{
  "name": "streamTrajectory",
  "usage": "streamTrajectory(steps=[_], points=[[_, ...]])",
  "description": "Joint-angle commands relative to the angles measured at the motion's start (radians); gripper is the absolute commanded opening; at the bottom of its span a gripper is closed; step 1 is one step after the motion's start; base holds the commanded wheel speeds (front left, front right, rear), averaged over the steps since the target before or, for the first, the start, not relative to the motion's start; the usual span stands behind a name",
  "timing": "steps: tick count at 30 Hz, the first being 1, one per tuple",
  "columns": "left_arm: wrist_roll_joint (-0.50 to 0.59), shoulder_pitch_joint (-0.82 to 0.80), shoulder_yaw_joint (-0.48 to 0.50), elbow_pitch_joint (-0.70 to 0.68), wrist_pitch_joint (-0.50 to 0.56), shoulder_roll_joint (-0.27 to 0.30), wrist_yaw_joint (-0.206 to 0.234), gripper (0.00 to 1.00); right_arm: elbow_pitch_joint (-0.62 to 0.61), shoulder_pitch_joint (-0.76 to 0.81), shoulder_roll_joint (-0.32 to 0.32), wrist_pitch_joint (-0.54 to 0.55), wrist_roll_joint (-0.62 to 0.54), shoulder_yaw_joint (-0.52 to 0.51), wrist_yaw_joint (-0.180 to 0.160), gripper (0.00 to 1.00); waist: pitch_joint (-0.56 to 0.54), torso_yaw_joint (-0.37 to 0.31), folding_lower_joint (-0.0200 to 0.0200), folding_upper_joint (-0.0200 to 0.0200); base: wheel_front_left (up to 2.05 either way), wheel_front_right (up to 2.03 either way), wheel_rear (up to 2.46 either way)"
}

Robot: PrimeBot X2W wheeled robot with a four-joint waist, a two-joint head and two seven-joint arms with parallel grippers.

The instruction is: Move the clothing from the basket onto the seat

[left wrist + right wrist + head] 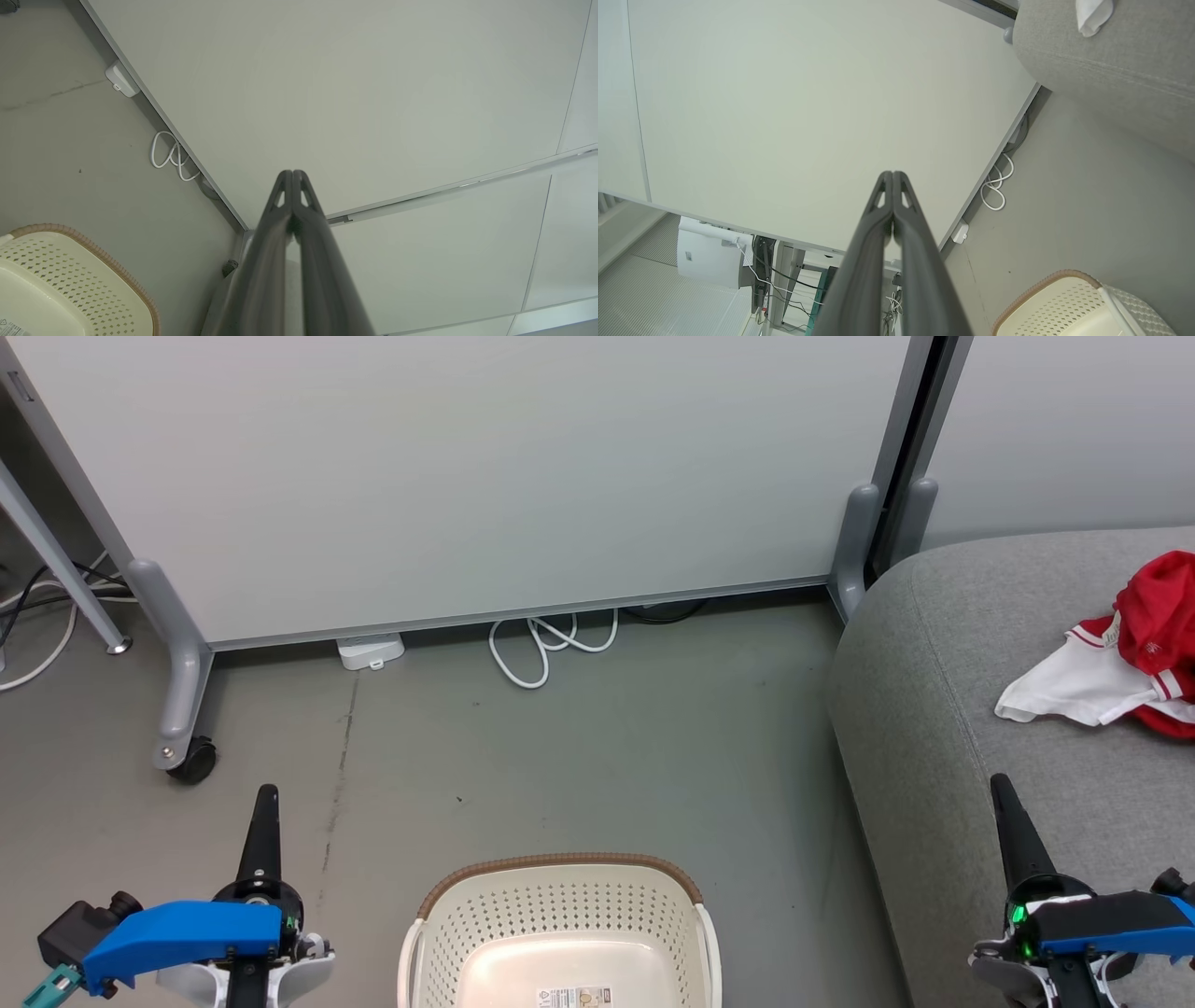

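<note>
The cream perforated basket (pixel 560 933) with a brown rim stands on the floor at the bottom centre; its visible floor is bare but for a printed label. Red and white clothing (pixel 1125 649) lies crumpled on the grey seat (pixel 943 728) at the right. My left gripper (pixel 267 795) is shut at the lower left, left of the basket, with nothing in it. My right gripper (pixel 1001 784) is shut and empty over the seat's front part, below the clothing. The wrist views show each gripper's fingers pressed together: left gripper (pixel 293 173), right gripper (pixel 893 174). The basket (pixel 60 280) also appears in the left wrist view.
A pale partition panel (pixel 467 476) on castered feet (pixel 191 761) stands behind the basket. A white cable loop (pixel 546 649) and a small white box (pixel 371 651) lie at its base. More cables (pixel 37 616) trail at the far left.
</note>
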Motion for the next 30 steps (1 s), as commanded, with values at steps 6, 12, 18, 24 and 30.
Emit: streamTrajectory(steps=[6, 12, 18, 24, 30], points=[[-0.065, -0.021, 0.009, -0.01, 0.016, 0.0, -0.006, 0.0, -0.002, -0.023, -0.004, 0.017, 0.067, -0.003, 0.001, 0.0, 0.0, -0.002, -0.0001, 0.0, 0.0, 0.0, 0.0], [-0.115, -0.024, 0.016, -0.011, 0.028, 0.0, -0.007, 0.0, 0.001, -0.026, -0.004, 0.029, 0.119, -0.003, 0.001, 0.0, 0.0, -0.005, -0.0001, 0.0, 0.0, 0.0, 0.0], [-0.164, -0.026, 0.022, -0.012, 0.042, 0.0, -0.008, 0.0, 0.003, -0.028, -0.004, 0.042, 0.168, -0.004, 0.001, 0.0, 0.0, -0.007, -0.0001, 0.0, 0.0, 0.0, 0.0], [-0.211, -0.027, 0.027, -0.013, 0.053, 0.0, -0.01, 0.0, 0.006, -0.031, -0.004, 0.054, 0.215, -0.004, 0.001, 0.0, 0.0, -0.01, -0.0001, 0.0, 0.0, 0.0, 0.0], [-0.255, -0.026, 0.031, -0.013, 0.064, 0.0, -0.011, 0.0, 0.008, -0.032, -0.004, 0.063, 0.259, -0.004, 0.001, 0.0, 0.0, -0.012, -0.0001, 0.0, 0.0, 0.0, 0.0]])
